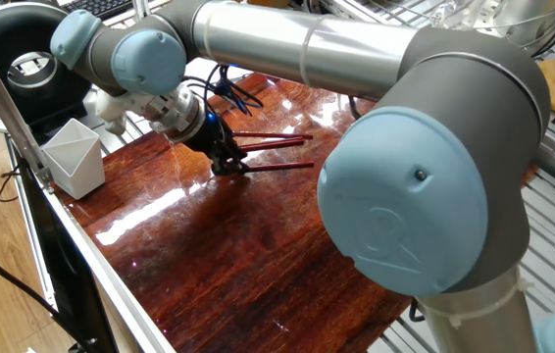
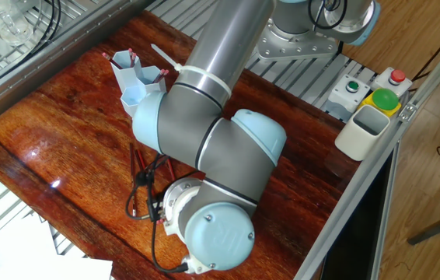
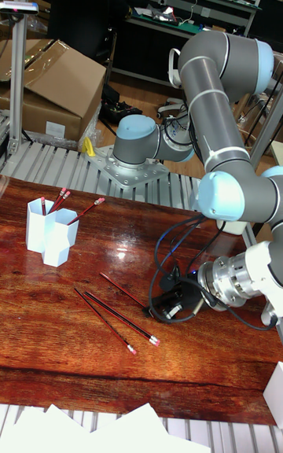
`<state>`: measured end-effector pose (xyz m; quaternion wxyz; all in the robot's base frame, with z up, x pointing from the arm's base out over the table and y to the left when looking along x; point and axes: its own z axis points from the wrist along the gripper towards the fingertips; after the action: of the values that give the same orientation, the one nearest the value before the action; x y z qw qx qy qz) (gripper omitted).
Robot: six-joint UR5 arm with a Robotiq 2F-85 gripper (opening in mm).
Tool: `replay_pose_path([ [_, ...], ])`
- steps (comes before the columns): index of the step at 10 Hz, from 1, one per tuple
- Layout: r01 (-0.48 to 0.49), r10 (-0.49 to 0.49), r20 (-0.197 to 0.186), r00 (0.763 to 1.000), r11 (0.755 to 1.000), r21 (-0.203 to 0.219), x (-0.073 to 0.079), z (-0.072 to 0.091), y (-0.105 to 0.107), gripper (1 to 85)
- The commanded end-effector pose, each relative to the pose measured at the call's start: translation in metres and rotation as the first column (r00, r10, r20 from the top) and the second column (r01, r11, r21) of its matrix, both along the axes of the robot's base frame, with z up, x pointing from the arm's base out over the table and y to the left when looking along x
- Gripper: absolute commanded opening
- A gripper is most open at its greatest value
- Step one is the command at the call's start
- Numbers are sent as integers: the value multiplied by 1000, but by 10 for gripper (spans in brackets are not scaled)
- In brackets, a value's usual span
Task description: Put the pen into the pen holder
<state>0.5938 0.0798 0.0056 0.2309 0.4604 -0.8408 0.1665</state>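
Note:
The light blue pen holder (image 2: 137,84) (image 3: 47,234) stands at the table's far left in the tall fixed view, with dark red pens standing in it. Three more dark red pens lie loose on the wood. The one closest to my gripper (image 3: 124,291) runs to the black fingers. The other two (image 3: 118,318) lie side by side just in front of it. My gripper (image 1: 224,163) (image 3: 163,308) is low over the table at one end of a pen (image 1: 277,165). The fingers stand either side of that end. The gap between them is too dark to read.
A pale angular cup (image 1: 74,157) (image 2: 364,128) stands at the table edge near the gripper. A button box (image 2: 375,93) sits beside it. The arm's large elbow (image 1: 425,167) looms over the table. White papers (image 3: 118,429) lie along the front edge.

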Motion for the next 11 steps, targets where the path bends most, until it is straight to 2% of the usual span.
replay_pose_path([
  [1,13,-13,0,1000,1000,26,0,-7,5,260],
  [2,11,-11,4,1000,999,31,1,-9,6,223],
  [3,17,-17,14,1000,999,33,3,-9,7,147],
  [4,12,-13,31,999,1000,28,7,-8,6,10],
  [6,20,-20,21,1000,1000,2,4,10,8,10],
  [8,24,-24,20,1000,1000,7,-1,31,0,10],
  [10,60,-61,28,998,998,23,-14,61,1,10],
  [11,95,-96,41,995,995,15,-25,87,7,10],
])
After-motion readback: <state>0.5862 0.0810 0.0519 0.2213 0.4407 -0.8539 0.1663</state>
